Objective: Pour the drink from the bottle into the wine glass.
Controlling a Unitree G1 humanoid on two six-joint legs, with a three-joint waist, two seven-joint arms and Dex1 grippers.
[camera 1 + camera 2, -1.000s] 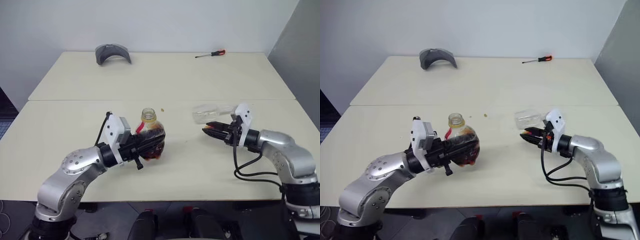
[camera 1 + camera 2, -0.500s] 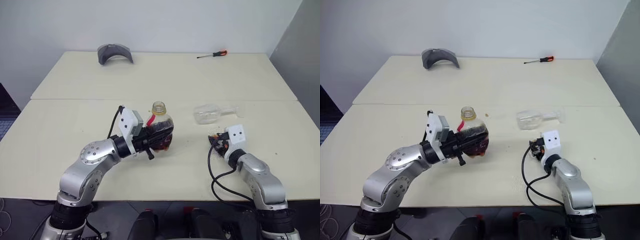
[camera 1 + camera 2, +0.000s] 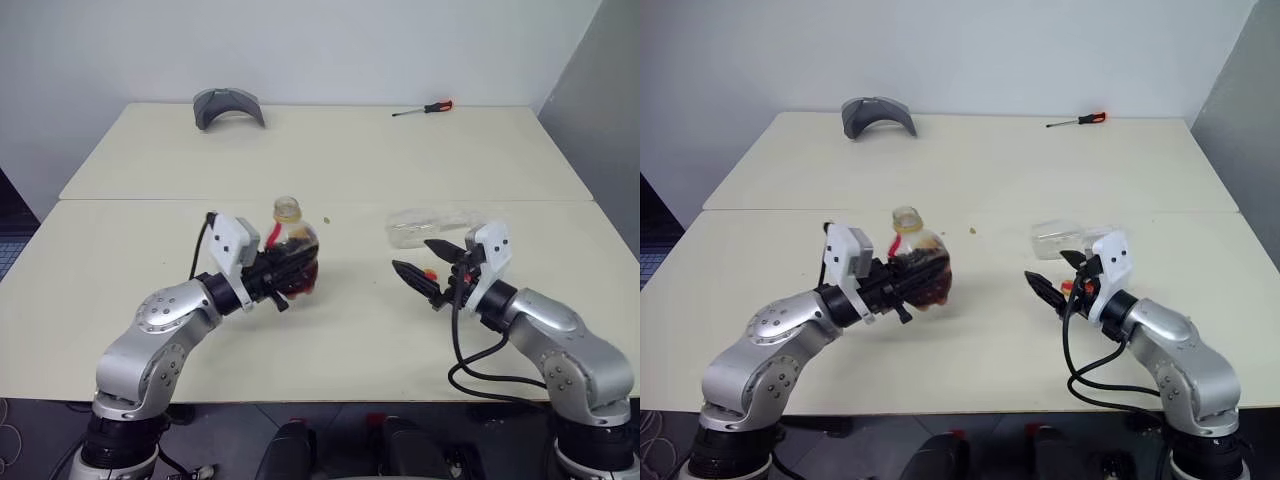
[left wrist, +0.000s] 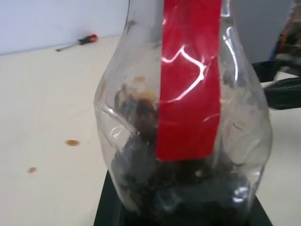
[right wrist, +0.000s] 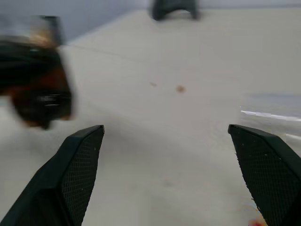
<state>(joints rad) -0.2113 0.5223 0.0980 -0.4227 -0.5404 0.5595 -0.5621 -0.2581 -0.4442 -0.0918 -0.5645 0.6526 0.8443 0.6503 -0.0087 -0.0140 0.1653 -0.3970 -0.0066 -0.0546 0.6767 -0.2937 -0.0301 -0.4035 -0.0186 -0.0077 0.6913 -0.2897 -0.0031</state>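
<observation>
The bottle (image 3: 297, 244) is a small squat clear one with a red label strip (image 4: 188, 84). It is held off the table, roughly upright, with its neck (image 3: 287, 211) up. My left gripper (image 3: 290, 272) is shut on its lower body. The drink (image 3: 304, 284) is a little dark brown-red liquid at the bottle's bottom. The wine glass (image 3: 414, 228) lies on its side on the table, with its stem (image 3: 1102, 231) pointing right. Just in front of the glass my right gripper (image 3: 425, 261) stands wide open, its fingers (image 5: 77, 160) empty and pointing left toward the bottle.
A grey curved object (image 3: 227, 105) lies at the table's back left. A red-handled screwdriver (image 3: 424, 107) lies at the back right. A seam (image 3: 150, 199) runs across the table behind the bottle. A few small drops (image 5: 180, 88) mark the tabletop between bottle and glass.
My right gripper has gone from shut to wide open. Its arm drew in toward me, then came back out beside the glass. The left gripper keeps the bottle, shifted a little left.
</observation>
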